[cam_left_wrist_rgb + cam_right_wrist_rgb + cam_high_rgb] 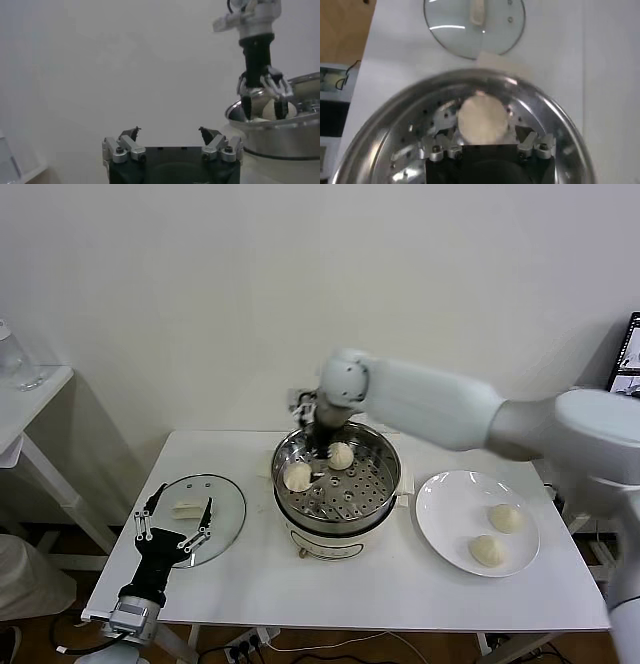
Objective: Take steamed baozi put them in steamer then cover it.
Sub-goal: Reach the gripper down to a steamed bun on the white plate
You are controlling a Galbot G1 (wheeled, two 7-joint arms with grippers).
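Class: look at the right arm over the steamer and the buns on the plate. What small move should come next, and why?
Probably lift the right tool straight up out of the steamer. Its fingers stand open around a baozi resting on the perforated tray, beside another bun, so that one looks delivered. Two buns wait on the white plate, and the cover lies on the table by the idle left tool.

Two baozi (298, 476) in steamer (383, 509) — two plated; cover (228, 524) flat on table.

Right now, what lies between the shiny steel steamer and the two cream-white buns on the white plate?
Only bare white plate and tabletop between steamer and buns, in the head view.
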